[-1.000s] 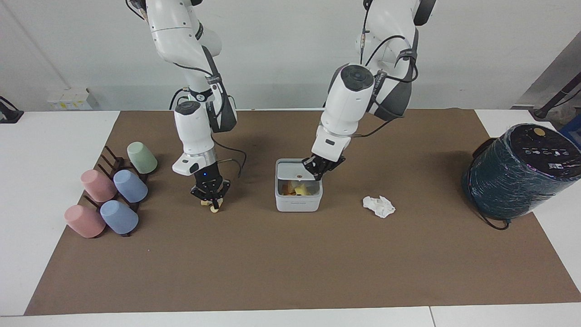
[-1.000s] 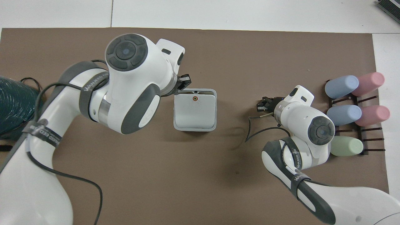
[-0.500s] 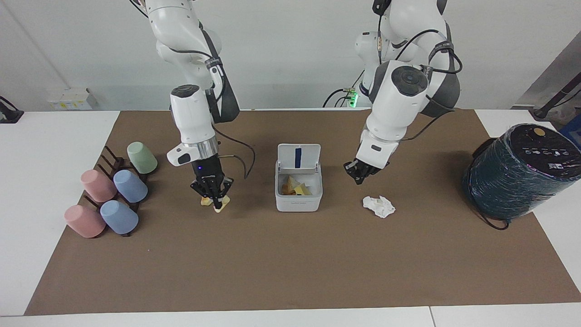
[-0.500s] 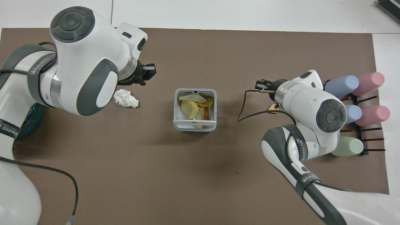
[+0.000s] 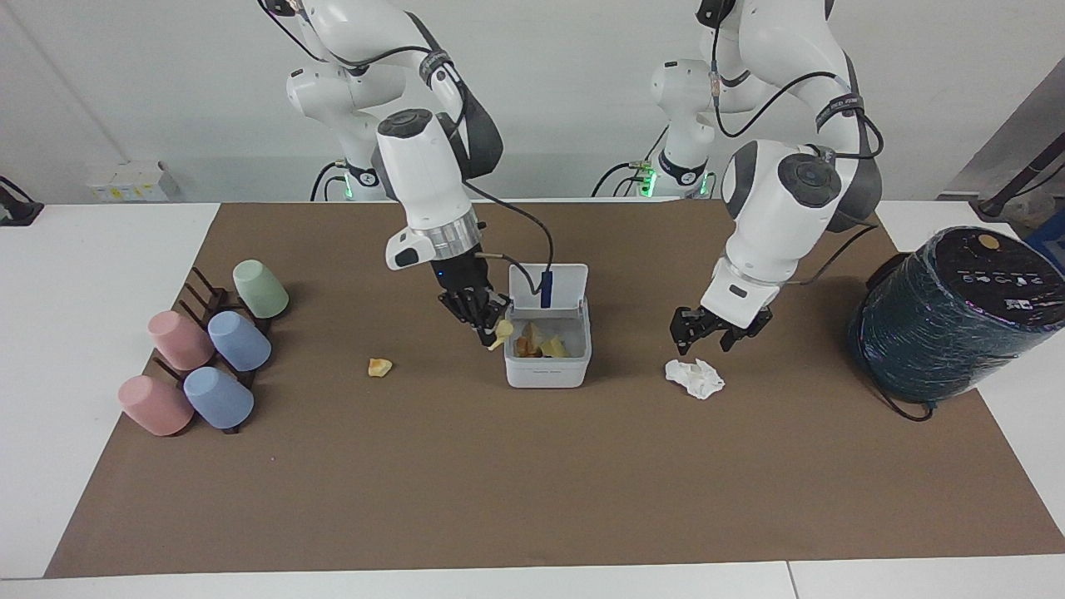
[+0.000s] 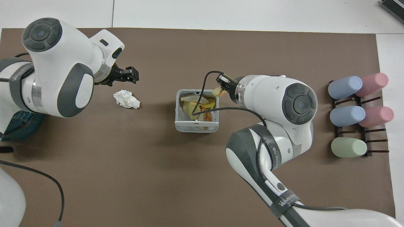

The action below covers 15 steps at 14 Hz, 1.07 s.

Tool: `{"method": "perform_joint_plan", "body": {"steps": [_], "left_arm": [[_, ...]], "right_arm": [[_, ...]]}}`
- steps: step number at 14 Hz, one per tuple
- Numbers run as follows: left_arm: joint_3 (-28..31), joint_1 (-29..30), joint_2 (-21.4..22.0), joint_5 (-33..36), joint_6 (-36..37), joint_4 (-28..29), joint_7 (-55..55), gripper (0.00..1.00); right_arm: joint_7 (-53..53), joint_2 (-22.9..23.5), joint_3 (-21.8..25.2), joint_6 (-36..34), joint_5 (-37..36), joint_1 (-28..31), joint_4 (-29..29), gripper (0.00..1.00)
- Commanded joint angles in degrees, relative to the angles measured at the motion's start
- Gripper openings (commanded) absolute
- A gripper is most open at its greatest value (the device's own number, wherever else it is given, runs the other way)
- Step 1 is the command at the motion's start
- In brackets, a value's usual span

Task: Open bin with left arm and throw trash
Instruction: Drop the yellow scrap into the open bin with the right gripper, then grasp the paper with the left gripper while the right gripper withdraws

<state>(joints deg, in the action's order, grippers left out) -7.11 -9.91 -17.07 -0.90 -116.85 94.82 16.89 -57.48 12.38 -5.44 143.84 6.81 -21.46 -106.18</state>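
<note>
Pinching a small tan crumpled scrap [image 5: 500, 334] in my right jaws [image 5: 491, 329], I hold it at the rim of the bin [image 5: 547, 373], a white rounded-corner box whose hinged lid stands upright. Yellowish scraps fill it. My left jaws [image 5: 712, 331] hang spread above the crumpled white tissue wad [image 5: 695, 378], clear of it. Another tan scrap [image 5: 379, 367] lies on the brown matte counter [image 5: 532, 482].
</note>
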Motion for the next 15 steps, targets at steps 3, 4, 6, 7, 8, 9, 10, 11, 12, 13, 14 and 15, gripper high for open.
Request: {"method": "perform_joint_plan", "body": {"steps": [3, 4, 6, 7, 8, 9, 10, 11, 12, 13, 14, 15], "left_arm": [[-0.2, 0.7, 2.8, 1.3, -10.5, 11.9, -2.9, 1.00], [0.0, 0.8, 2.5, 1.3, -12.2, 12.9, -3.0, 1.00], [0.0, 1.7, 1.0, 2.5, -15.7, 15.4, -3.0, 1.00], [0.0, 1.7, 0.3, 2.5, -17.3, 16.5, -2.9, 1.00], [0.0, 1.7, -0.1, 2.5, -18.7, 17.4, -2.9, 1.00], [0.0, 1.7, -0.2, 2.5, -19.4, 18.1, -2.9, 1.00], [0.0, 1.8, -0.2, 2.5, -19.9, 18.5, -2.9, 1.00], [0.0, 1.8, -0.2, 2.5, -20.2, 18.6, -2.9, 1.00], [0.0, 1.8, -0.3, 2.5, -20.3, 18.6, -2.8, 0.95], [0.0, 1.8, -0.8, 2.5, -20.4, 18.6, -2.8, 0.87], [0.0, 1.8, -0.9, 2.5, -20.5, 18.6, -2.8, 0.80], [0.0, 1.9, -0.9, 2.5, -20.5, 18.6, -2.8, 0.75]], "right_arm": [[-6.1, 3.9, 0.0, -0.8, 2.0, -4.8, 2.2, 0.00], [-6.2, 3.9, 0.0, -1.1, 2.0, -4.8, 1.9, 0.30], [-6.2, 3.7, 0.1, -3.9, 1.2, -4.9, 2.0, 1.00], [-5.5, 3.4, 0.1, -5.4, 0.8, -4.8, 2.2, 1.00], [-5.4, 3.2, 0.1, -6.5, -0.6, -4.6, 2.2, 1.00], [-5.4, 2.9, 0.1, -7.3, -2.0, -4.3, 2.2, 1.00], [-4.6, 2.6, 0.1, -7.4, -2.8, -3.9, 2.2, 1.00], [-3.4, 2.6, 0.2, -7.3, -3.0, -3.9, 2.0, 1.00], [-1.4, 2.7, 0.5, -6.9, -3.1, -3.7, 2.0, 1.00], [1.3, 2.6, 0.7, -6.6, -3.7, -2.9, 1.9, 1.00], [4.1, 2.5, 0.6, -6.6, -5.4, -1.1, 1.9, 1.00], [6.1, 2.4, 0.5, -6.4, -7.0, 0.3, 1.9, 1.00]]}}
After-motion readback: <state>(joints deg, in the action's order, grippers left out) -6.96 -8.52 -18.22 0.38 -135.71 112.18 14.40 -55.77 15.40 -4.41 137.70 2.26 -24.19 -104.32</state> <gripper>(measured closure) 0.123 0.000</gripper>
